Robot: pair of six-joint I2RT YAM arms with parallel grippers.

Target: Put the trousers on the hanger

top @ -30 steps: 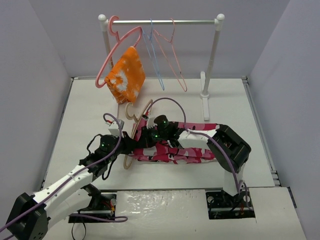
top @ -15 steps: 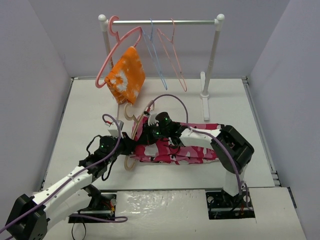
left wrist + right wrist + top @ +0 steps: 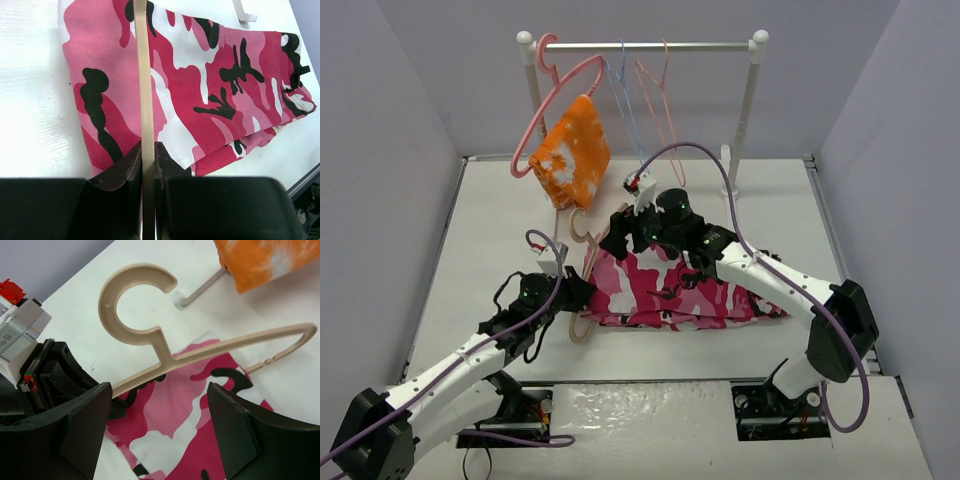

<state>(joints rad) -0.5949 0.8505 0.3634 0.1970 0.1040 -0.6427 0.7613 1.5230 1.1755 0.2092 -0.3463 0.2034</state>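
The camouflage trousers (image 3: 685, 292) lie folded on the table, their left end at the beige hanger (image 3: 582, 228). In the left wrist view the hanger's arm (image 3: 143, 85) crosses over the trousers (image 3: 210, 80), and my left gripper (image 3: 147, 156) is shut on that arm. My left gripper (image 3: 582, 296) sits at the trousers' left edge. My right gripper (image 3: 622, 232) hovers above the hanger's neck with its jaws wide apart. In its own view my right gripper (image 3: 159, 405) is open and holds nothing, with the hanger (image 3: 162, 354) and the trousers (image 3: 185, 410) below it.
At the back stands a clothes rack (image 3: 745, 110). On it hang a thick pink hanger (image 3: 545, 110) with an orange-and-white cloth (image 3: 572, 150), plus thin blue (image 3: 628, 115) and pink (image 3: 665, 115) wire hangers. Grey walls close in both sides.
My right gripper has opened, let go of the trousers, and lifted back toward the rack. The trousers now lie spread wider. My left gripper has stayed shut on the hanger.
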